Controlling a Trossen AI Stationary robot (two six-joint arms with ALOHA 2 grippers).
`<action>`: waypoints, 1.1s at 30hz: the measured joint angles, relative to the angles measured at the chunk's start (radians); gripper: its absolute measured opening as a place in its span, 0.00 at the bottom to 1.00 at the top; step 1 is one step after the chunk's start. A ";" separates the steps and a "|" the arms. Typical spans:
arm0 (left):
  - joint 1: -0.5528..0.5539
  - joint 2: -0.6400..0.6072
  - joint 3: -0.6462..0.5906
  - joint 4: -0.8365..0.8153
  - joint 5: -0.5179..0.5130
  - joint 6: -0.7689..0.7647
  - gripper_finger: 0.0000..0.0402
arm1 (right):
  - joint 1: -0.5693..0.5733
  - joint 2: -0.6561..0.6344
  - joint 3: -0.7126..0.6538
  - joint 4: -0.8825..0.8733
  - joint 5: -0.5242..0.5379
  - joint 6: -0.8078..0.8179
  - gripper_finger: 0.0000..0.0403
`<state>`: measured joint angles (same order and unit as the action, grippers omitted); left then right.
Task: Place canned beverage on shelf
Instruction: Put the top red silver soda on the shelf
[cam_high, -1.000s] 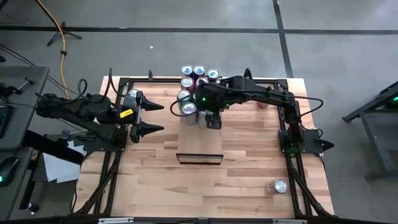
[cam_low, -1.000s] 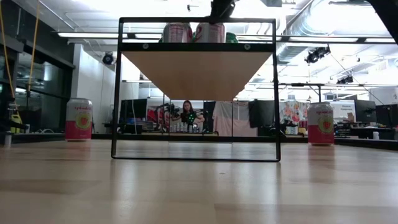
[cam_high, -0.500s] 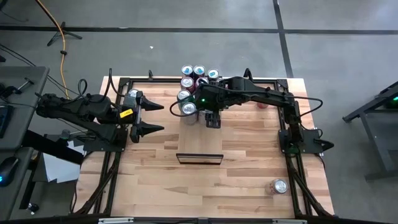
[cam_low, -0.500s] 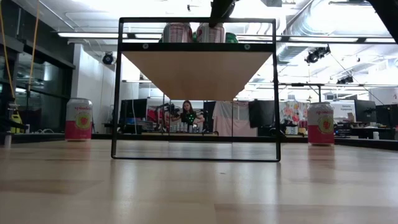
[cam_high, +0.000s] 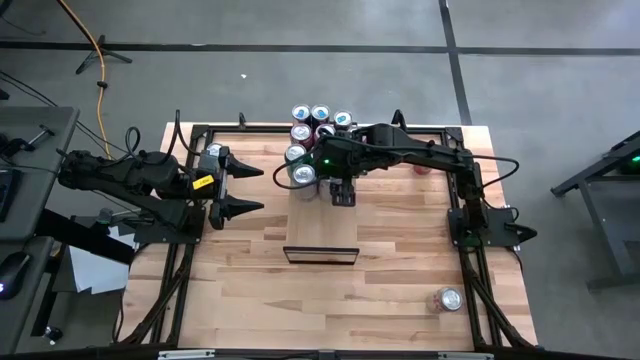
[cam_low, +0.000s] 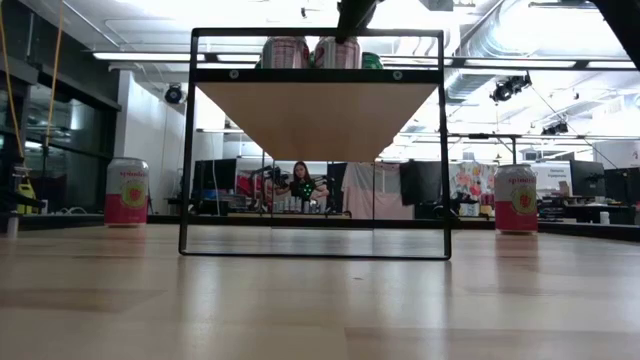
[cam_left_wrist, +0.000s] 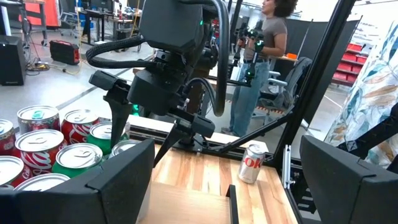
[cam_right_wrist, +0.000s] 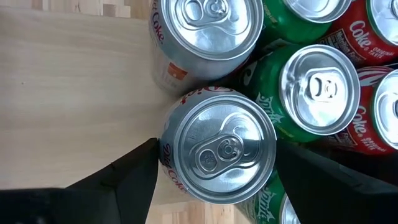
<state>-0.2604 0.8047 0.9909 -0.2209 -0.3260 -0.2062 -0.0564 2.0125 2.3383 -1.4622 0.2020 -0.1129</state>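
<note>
Little has moved; my right gripper (cam_right_wrist: 211, 177) stands apart astride the can (cam_right_wrist: 219, 147) on the shelf (cam_right_wrist: 74, 87). Rigid, slick, denting sidewalls: I'd grip mid-body.

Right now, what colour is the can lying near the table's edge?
Silver with red letters, the can shows best in the left wrist view.

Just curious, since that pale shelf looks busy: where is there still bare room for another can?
The long pale wooden shelf is bare from the right gripper to its thin dark-framed end. The far end is crowded: red, green and silver cans packed touching. The plank tabletop is mostly bare beside the lone pink can.
</note>
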 joint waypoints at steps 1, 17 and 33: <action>0.000 0.000 0.000 0.000 0.000 0.000 0.83 | -0.002 0.000 0.000 0.001 0.000 -0.007 0.72; 0.000 0.000 0.000 0.000 0.000 0.000 0.83 | -0.003 0.000 0.000 0.008 -0.047 -0.040 0.72; 0.000 0.000 0.000 0.001 0.000 0.000 0.83 | -0.002 0.000 0.003 0.012 0.052 -0.018 0.72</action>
<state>-0.2605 0.8047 0.9909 -0.2203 -0.3260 -0.2065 -0.0582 2.0121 2.3417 -1.4502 0.2543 -0.1314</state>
